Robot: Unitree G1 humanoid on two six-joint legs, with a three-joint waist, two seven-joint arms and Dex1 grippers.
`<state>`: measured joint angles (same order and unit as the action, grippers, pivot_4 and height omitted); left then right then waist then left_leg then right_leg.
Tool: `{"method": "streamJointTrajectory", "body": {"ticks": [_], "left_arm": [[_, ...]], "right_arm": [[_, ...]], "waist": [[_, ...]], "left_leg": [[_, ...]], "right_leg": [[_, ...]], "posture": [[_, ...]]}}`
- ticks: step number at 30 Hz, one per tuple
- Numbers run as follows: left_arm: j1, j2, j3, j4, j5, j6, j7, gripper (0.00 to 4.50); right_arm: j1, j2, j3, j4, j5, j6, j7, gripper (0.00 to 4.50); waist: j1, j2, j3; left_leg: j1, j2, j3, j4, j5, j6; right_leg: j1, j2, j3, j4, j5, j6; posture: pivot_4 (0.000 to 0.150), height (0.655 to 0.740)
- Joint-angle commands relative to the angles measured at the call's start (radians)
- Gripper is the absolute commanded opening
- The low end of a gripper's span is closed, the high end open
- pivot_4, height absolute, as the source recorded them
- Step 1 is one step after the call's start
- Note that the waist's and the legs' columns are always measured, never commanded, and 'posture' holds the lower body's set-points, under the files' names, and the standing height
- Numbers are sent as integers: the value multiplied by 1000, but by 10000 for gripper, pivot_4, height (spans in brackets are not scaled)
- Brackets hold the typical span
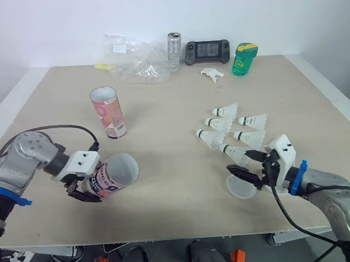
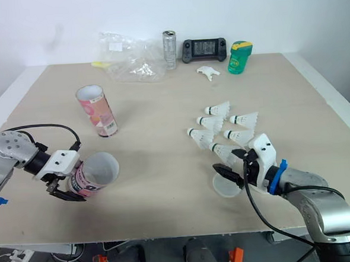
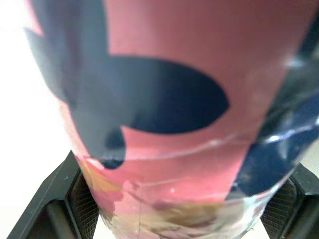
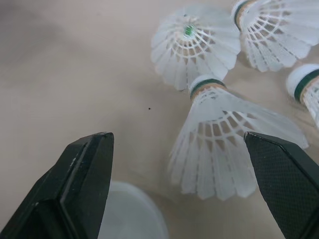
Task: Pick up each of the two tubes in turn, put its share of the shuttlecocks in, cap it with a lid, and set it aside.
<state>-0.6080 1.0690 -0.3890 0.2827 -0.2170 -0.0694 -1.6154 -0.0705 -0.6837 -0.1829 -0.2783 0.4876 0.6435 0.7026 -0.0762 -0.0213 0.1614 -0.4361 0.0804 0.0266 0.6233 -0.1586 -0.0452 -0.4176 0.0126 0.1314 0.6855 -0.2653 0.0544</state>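
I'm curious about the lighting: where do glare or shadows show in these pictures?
Left eye view: even light, the plastic bag glints, only faint shadows under the shuttlecocks. Left wrist view: the held tube shows sheen. Right wrist view: the table darkens away from the shuttlecocks.

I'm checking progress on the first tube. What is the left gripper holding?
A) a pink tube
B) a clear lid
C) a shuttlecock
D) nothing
A: the left gripper is clamped on the pink tube, which lies tilted with its open mouth toward the robot's right, while the right gripper is open and empty beside the nearest shuttlecock.
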Motion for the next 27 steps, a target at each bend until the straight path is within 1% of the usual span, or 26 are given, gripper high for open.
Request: {"method": "streamJointTrajectory", "body": {"ticks": [1, 2, 3, 5, 6, 7, 8, 9, 13, 16, 17, 20, 23, 25, 27], "left_arm": [[33, 8, -12, 26, 42, 0, 1, 37701], [34, 7, -10, 23, 42, 1, 1, 37701], [36, 6, -8, 19, 41, 4, 1, 37701], [41, 3, -3, 12, 38, 11, 1, 37701], [43, 2, -1, 8, 36, 13, 1, 37701], [46, 1, 1, 4, 33, 17, 1, 37701], [48, -1, 2, 1, 32, 20, 1, 37701], [50, -3, 4, -2, 32, 22, 1, 37701], [56, -11, 9, -10, 35, 26, 1, 37701], [58, -16, 9, -13, 35, 29, 1, 37701], [59, -18, 9, -13, 36, 29, 1, 37701], [61, -22, 7, -14, 36, 30, 1, 37701], [62, -25, 6, -14, 37, 30, 1, 37701], [55, -31, 2, -10, 36, 32, 1, 37701], [47, -36, -4, -3, 38, 32, 1, 37701]], "right_arm": [[-33, 6, 4, 10, -16, -38, -1, 36621], [-35, 11, -1, 11, -10, -41, 0, 32382], [-35, 14, -6, 9, -5, -46, 5, 26991], [-34, 15, -12, 5, 0, -51, 11, 18984], [-35, 15, -14, 3, 1, -51, 11, 13173], [-33, 13, -17, -1, 3, -50, 13, 9086], [-32, 11, -19, -4, 5, -50, 15, 3978], [-31, 9, -21, -9, 7, -47, 14, 1918], [-15, -8, -36, -43, 15, -32, 18, 1918], [-3, -23, -80, -99, 61, -6, 26, 1918], [-1, -46, -97, -122, 63, 1, 32, 1918], [-34, -105, -149, -162, 80, 18, 36, 1918], [-91, -153, -160, -241, 164, 50, 78, 1918], [-200, -154, -88, -323, 267, 81, 119, 1918], [-302, -148, 33, -375, 279, 80, 169, 1918]], "waist": [[-1, 1, 0], [-1, 1, 0], [-1, 1, 0], [-1, 1, 0], [-1, 1, -1], [-1, 1, -1], [-1, 1, -1], [-1, 1, -1], [0, 1, -1], [0, 1, -1], [0, 1, -1], [1, 2, -1], [0, 3, -1], [-2, 4, -2], [-2, 5, -2]], "left_leg": [[0, 0, 0, 0, 0, 0], [0, 0, 0, 0, 0, 0], [0, 0, 0, 0, 0, 0], [0, 0, 0, 0, 0, 0], [0, 0, 0, 0, 0, 0], [0, 0, 0, 0, 0, 0], [0, 0, 0, 0, 0, 0], [0, 0, 0, 0, 0, 0], [0, 0, 0, 0, 0, 0], [0, 0, 0, 0, 0, 0], [0, 0, 0, 0, 0, 0], [0, -1, 0, 0, 0, 0], [0, -1, 1, 1, 0, 0], [1, 0, 1, 0, 0, 0], [1, 0, 0, 0, 0, 0]], "right_leg": [[0, 0, 0, 0, 0, 0], [0, 0, 0, 0, 0, 0], [0, 0, 0, 0, 0, 0], [0, 0, 0, 0, 0, 0], [0, 0, 0, 0, 0, 0], [0, 0, 0, 0, 0, 0], [0, 0, 0, 0, 0, 0], [0, 0, 0, 0, 0, 0], [0, 0, 0, 0, 0, 0], [0, 0, 0, 0, 0, 1], [0, 0, 1, 0, 0, 1], [0, -1, 1, 0, 0, 1], [0, -1, 1, 0, 0, 1], [0, 0, 1, 0, 0, 1], [0, 0, 1, 0, 0, 1]], "posture": [[1500, 7236], [1500, 7236], [1500, 7236], [1500, 7236], [1500, 7236], [1500, 7236], [1500, 7236], [1500, 7236], [1500, 7236], [1500, 7236], [1500, 7236], [1500, 7236], [1500, 7236], [1500, 7236], [1500, 7236]]}}
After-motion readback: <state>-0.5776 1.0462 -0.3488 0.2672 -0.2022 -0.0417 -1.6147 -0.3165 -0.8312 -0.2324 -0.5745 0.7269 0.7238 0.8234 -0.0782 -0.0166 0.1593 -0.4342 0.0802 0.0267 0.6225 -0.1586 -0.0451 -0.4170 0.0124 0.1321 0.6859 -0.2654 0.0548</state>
